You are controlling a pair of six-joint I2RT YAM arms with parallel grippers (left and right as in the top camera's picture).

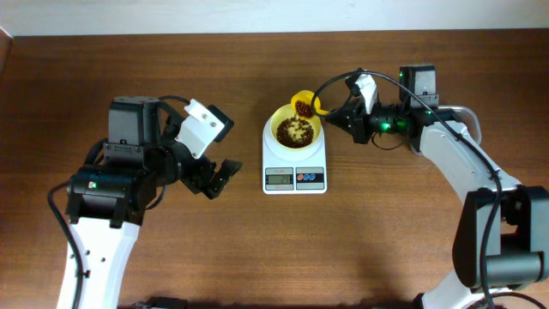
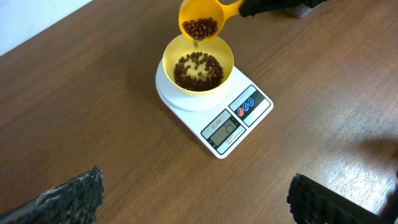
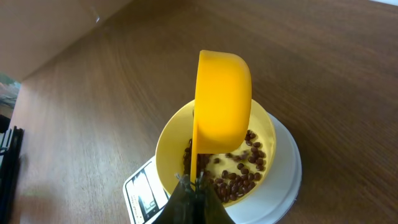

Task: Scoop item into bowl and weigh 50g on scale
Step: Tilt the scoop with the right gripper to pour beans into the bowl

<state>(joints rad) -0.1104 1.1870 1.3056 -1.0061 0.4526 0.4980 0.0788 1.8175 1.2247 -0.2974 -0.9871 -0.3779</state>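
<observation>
The pale yellow bowl sits on the white scale at mid-table, with red-brown beans in its bottom. My right gripper is shut on the handle of a yellow scoop. The scoop is tilted over the bowl's far rim and beans are spilling from it. My left gripper hangs open over bare table to the left of the scale, holding nothing.
The scale's grey display and its red and blue buttons face the front of the table. Brown wooden tabletop surrounds the scale on all sides.
</observation>
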